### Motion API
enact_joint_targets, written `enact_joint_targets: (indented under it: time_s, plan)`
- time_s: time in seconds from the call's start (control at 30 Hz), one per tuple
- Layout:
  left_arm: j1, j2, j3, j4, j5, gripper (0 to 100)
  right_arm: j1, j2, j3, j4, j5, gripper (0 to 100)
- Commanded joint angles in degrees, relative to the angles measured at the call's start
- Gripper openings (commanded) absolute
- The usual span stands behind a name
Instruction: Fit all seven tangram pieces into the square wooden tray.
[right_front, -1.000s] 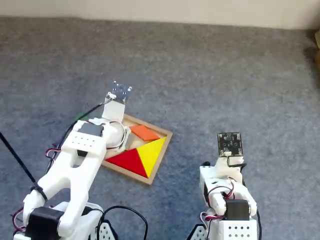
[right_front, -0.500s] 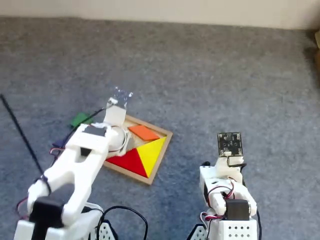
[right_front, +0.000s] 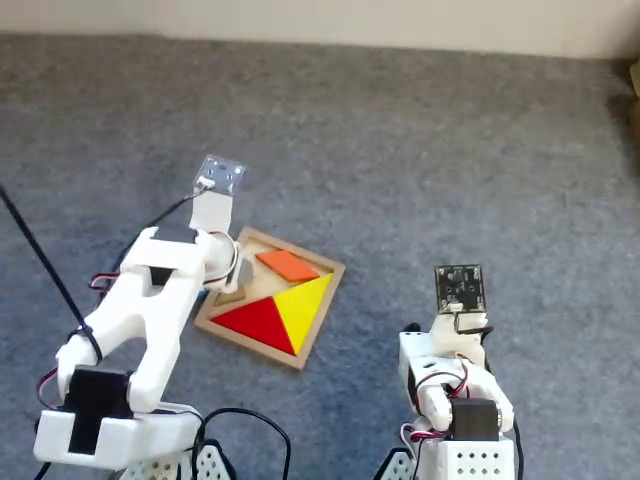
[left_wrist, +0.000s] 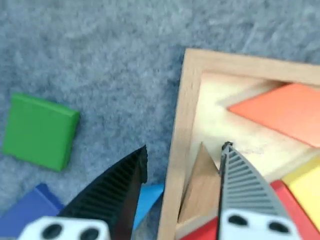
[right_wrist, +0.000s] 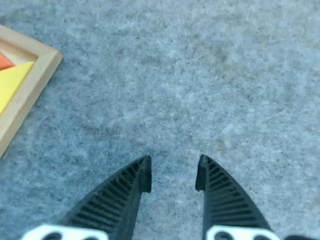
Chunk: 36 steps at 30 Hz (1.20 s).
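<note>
Here the left gripper (left_wrist: 184, 148) stands open and empty astride the wall of the square wooden tray (left_wrist: 188, 95), one finger inside, one outside. The tray holds an orange parallelogram (left_wrist: 280, 107), a yellow triangle (right_front: 305, 305) and a red triangle (right_front: 258, 320); a green square (left_wrist: 37, 131) lies on the grey carpet (right_wrist: 200, 75) near it. The right gripper (right_wrist: 173, 160), parted and empty, hangs over carpet well apart.

The left gripper (left_wrist: 184, 148) is open across the frame of the wooden tray (left_wrist: 240, 60), one finger outside over the grey carpet (left_wrist: 100, 50), the other inside. In the tray lie an orange piece (left_wrist: 282, 112), a yellow piece (left_wrist: 306, 185) and a red piece (left_wrist: 300, 225). On the carpet are a green square (left_wrist: 40, 131), a dark blue piece (left_wrist: 27, 217) and a light blue piece (left_wrist: 150, 192)
</note>
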Motion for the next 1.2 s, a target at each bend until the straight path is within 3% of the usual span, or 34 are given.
enact_joint_targets:
  time_s: [0.0, 0.4, 0.8, 1.17]
  plan:
    - [-2.07, -0.13, -2.59, 2.20, -0.53, 23, 0.75, -0.75, 7.96, 0.13, 0.70, 15.6]
    - [-3.74, -1.45, -2.33, 7.82, -0.70, 23, 0.75, -0.75, 7.96, 0.13, 0.70, 15.6]
    - [-3.38, -22.46, 0.92, 8.97, -0.62, 24, 0.75, -0.75, 7.96, 0.22, 0.70, 15.6]
    - [-1.10, -7.08, -0.48, -5.10, -0.53, 24, 0.75, -0.75, 7.96, 0.22, 0.70, 15.6]
